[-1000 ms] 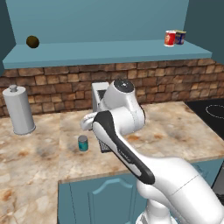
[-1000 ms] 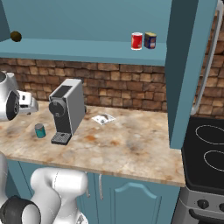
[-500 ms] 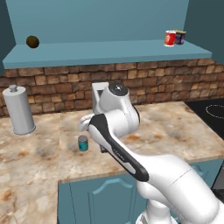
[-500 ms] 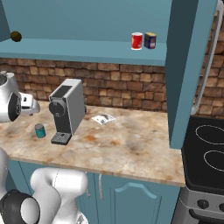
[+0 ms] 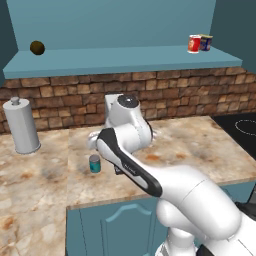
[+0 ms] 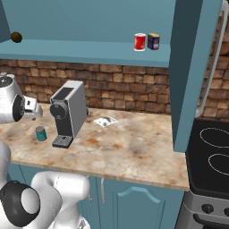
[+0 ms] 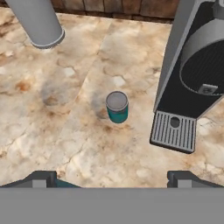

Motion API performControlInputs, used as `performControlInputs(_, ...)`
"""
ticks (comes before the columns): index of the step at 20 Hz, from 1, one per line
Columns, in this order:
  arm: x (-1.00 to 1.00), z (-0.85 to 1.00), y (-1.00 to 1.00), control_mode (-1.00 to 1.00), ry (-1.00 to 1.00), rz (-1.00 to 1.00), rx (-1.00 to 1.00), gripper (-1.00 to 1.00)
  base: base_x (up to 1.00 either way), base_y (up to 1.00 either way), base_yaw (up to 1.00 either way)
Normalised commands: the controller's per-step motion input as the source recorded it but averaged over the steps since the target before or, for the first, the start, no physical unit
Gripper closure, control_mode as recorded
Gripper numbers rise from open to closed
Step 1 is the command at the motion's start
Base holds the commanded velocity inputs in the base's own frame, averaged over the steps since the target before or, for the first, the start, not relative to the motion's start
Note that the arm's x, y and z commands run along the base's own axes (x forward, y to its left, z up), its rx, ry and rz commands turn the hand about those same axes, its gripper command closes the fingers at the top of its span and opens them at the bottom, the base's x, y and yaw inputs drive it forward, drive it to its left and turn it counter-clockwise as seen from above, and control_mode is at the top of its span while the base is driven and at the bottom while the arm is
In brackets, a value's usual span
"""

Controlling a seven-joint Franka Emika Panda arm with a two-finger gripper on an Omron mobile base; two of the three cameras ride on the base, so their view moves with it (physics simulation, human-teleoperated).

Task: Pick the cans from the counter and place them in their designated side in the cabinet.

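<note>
**Gripper above the teal can, jaws spread**

The arm [image 5: 150, 165] rises from the base, bends forward over the counter [image 5: 200, 145] and folds back at the elbow, so the wrist sits high and the hand turns down toward the stone. In the right base view the hand pokes out near the left edge, above the teal can [image 6: 40, 133].

From the hand camera, the gripper [image 7: 111, 178] hangs over the counter with its two tips wide apart at the bottom of the frame, nothing between them; the jaws stand open. The teal can [image 7: 117, 107] stands upright on the marbled top, silver lid up, ahead of the tips and roughly midway between them, well clear of both.

A coffee machine [image 7: 192, 74] stands just beside the can, its drip grille near it but apart. A grey cylinder [image 7: 37, 22] stands farther off on the other side.

The red can [image 5: 194, 43] stands upright on the cabinet [image 5: 120, 60] shelf, right end, touching or nearly touching a dark blue can [image 5: 205, 42]. A small dark ball [image 5: 37, 47] rests at the shelf's left end.
</note>
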Motion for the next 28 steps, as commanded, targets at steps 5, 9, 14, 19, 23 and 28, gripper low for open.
performControlInputs(5,0.13,-0.24,0.13,-1.00,0.00,-0.02,0.00,-1.00,0.00,0.00,0.00)
performControlInputs(9,0.13,-0.29,0.05,-1.00,-0.04,-0.02,0.00,-1.00,0.00,0.00,0.00)
performControlInputs(14,0.16,-0.27,0.00,-1.00,-0.04,-0.03,0.00,-1.00,0.00,0.00,0.00)
performControlInputs(19,0.21,-0.23,0.02,-1.00,-0.01,-0.02,0.00,-1.00,0.00,0.00,0.00)
performControlInputs(23,0.28,-0.18,0.06,-1.00,0.00,-0.02,0.00,-1.00,0.00,0.00,0.00)
performControlInputs(28,0.25,-0.17,0.09,-1.00,0.00,-0.02,0.00,-1.00,0.00,0.00,0.00)
